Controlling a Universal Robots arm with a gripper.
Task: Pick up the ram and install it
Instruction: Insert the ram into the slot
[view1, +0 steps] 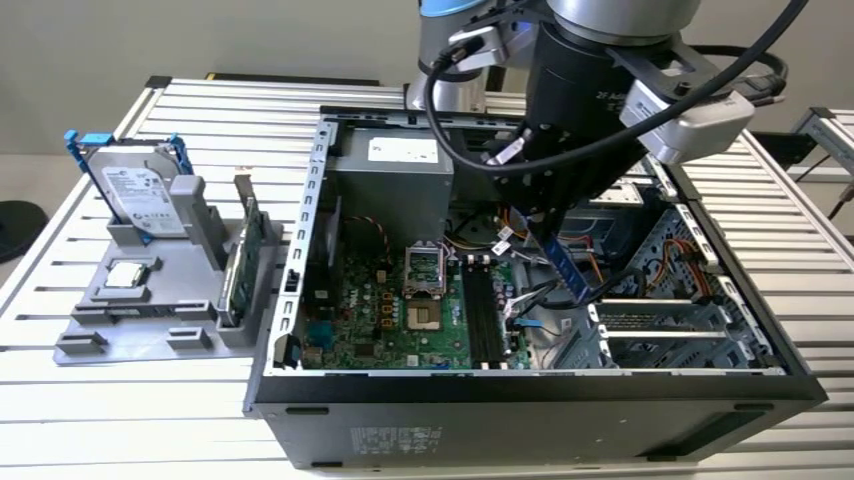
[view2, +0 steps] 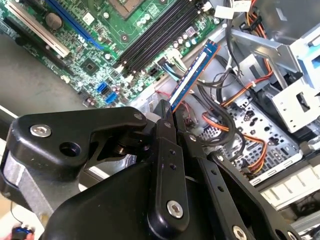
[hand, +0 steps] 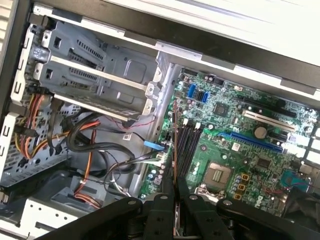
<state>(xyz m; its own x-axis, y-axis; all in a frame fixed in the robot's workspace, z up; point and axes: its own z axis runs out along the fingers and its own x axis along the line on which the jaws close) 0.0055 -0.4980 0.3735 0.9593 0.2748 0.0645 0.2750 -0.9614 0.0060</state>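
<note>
My gripper (view2: 168, 120) is clamped on the ram (view2: 192, 75), holding it tilted inside the open computer case (view1: 534, 385), above the green motherboard (view2: 75, 75) and near its black memory slots (view2: 160, 35). Left of the case in the exterior view, a hard drive (view1: 136, 190) stands in a grey holder (view1: 127, 325).

A robotics lab or test workshop is indicated. A slatted aluminium bench (view1: 200, 110) is seen carrying an opened computer case (view1: 534, 385), with its motherboard (view1: 387, 310) exposed. In the exterior view, spare parts are racked in a grey fixture (view1: 134, 310) at nine o'clock from the case. An industrial robot arm (view1: 587, 60) is positioned over the case at twelve o'clock.
</note>
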